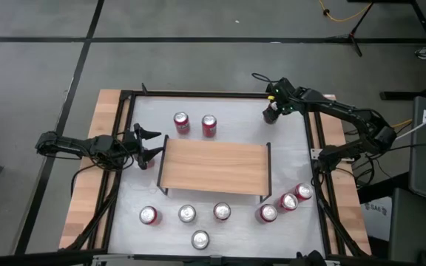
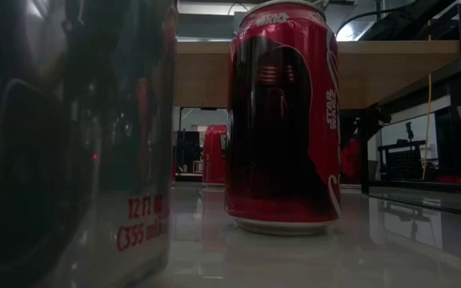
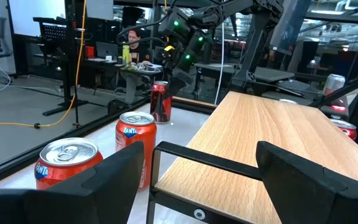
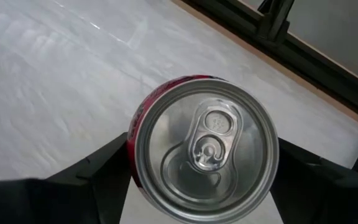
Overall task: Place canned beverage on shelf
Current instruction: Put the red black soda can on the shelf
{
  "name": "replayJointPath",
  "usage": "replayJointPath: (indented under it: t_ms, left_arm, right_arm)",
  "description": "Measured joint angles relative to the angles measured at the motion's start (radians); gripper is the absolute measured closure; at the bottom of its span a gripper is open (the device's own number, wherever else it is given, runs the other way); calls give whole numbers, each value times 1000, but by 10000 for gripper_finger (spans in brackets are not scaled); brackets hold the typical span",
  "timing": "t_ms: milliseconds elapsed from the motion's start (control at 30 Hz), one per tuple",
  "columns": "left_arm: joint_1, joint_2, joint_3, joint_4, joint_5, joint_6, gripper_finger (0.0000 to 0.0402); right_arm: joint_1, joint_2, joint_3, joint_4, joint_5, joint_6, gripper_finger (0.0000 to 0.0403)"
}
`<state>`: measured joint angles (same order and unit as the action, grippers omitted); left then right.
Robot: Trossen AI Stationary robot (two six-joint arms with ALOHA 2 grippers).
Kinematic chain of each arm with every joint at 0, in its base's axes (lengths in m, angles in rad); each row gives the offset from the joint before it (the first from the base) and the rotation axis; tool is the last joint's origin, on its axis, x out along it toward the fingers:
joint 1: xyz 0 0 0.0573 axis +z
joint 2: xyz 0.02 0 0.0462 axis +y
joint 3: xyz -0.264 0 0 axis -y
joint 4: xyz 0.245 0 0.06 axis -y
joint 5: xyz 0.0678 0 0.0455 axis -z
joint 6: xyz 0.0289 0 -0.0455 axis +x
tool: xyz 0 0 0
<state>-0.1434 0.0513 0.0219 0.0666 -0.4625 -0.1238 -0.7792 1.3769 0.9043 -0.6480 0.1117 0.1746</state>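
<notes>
White tabletop (image 1: 287, 159) near far rim, right end effector (image 1: 271, 112) straddling upright can (image 4: 204, 149), grip unconfirmed

Glossy white desk (image 1: 287, 159) in a black frame, flanked by light wooden boards (image 1: 80, 214) on both short sides. All around, grey floor (image 1: 35, 74) crossed by dark lines (image 1: 198, 39). Beyond the far edge, a yellow cable (image 1: 339, 16) looped beside black stand legs (image 1: 357, 37). Far back in the left wrist view, a person (image 3: 132, 43) seated among cluttered workbenches.
</notes>
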Motion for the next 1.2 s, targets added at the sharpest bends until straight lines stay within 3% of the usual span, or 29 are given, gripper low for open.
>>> replayJointPath:
  t_ms: [333,667,1200]
  left_arm:
    - [0,0,0,-1,0,0,97]
    - [0,0,0,-7,0,0,97]
    - [0,0,0,-6,0,0,97]
  right_arm:
    - [0,0,0,-4,-6,-22,97]
    - [0,1,-2,-10,-23,-21,7]
    - [0,0,-1,-6,-16,-180,29]
